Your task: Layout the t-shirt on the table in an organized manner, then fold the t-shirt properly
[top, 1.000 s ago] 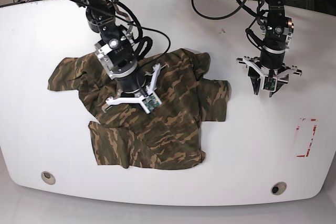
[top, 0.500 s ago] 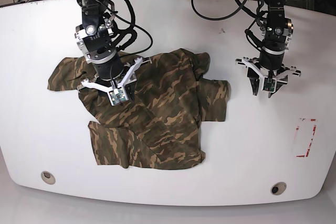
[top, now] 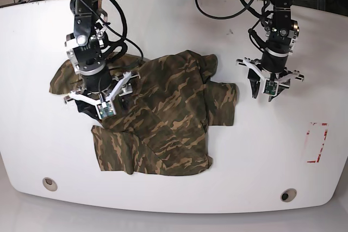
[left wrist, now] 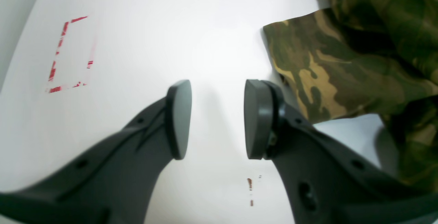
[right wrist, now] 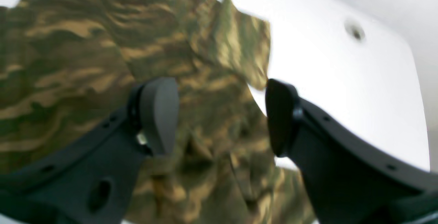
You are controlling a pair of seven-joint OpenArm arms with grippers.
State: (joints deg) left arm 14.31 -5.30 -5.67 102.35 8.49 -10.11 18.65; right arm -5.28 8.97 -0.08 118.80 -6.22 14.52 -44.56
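Note:
The camouflage t-shirt [top: 163,118] lies crumpled and partly doubled over on the white table [top: 261,150], left of centre. My right gripper [top: 99,100] hovers over the shirt's left part, near one sleeve. In the right wrist view this gripper [right wrist: 220,114] is open, with cloth [right wrist: 85,63] below it and nothing between its pads. My left gripper [top: 267,92] stands over bare table just right of the shirt's other sleeve. The left wrist view shows it [left wrist: 217,118] open and empty, the sleeve [left wrist: 325,73] close beside its right pad.
A red-and-white tape mark [top: 318,142] sits near the table's right edge. Two grommet holes [top: 49,183] [top: 288,194] lie along the front edge. Black cables [top: 228,4] trail over the back of the table behind the arms.
My right arm has swung left across the shirt and its gripper has gone from shut to open. The left arm has shifted slightly left, toward the sleeve.

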